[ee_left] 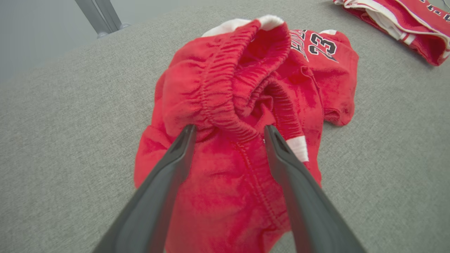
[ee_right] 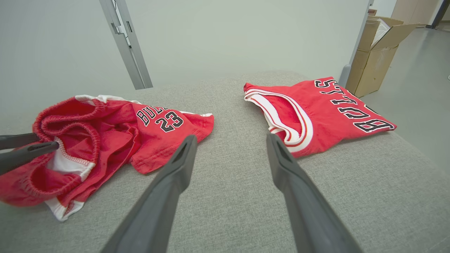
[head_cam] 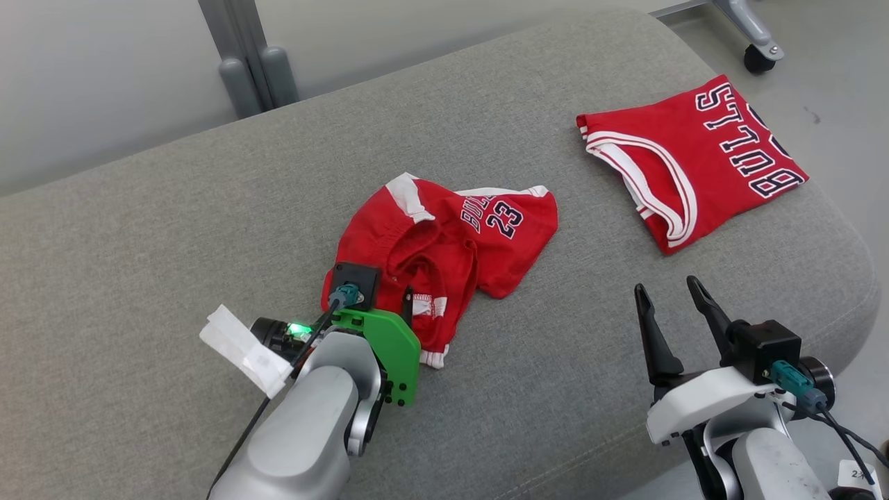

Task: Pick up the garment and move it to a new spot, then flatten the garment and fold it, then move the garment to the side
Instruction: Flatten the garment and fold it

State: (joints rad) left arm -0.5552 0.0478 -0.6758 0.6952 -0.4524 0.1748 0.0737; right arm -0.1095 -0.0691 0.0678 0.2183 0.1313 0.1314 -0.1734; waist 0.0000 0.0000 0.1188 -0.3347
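Left wrist view: finds left gripper (ee_left: 229, 129) spread wide over crumpled shorts (ee_left: 228, 70), tips perhaps touching waistband (ee_left: 225, 109). Finds right gripper (head_cam: 666, 285) released, empty, above cushion (head_cam: 173, 243), with folded jersey (head_cam: 701, 153) apart.

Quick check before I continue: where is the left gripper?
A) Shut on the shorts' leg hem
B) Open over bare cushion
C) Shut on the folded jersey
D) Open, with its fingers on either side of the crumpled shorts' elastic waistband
D: the left wrist view shows the left gripper open, one finger on each side of the gathered waistband of the crumpled shorts. The folded jersey lies apart from it.
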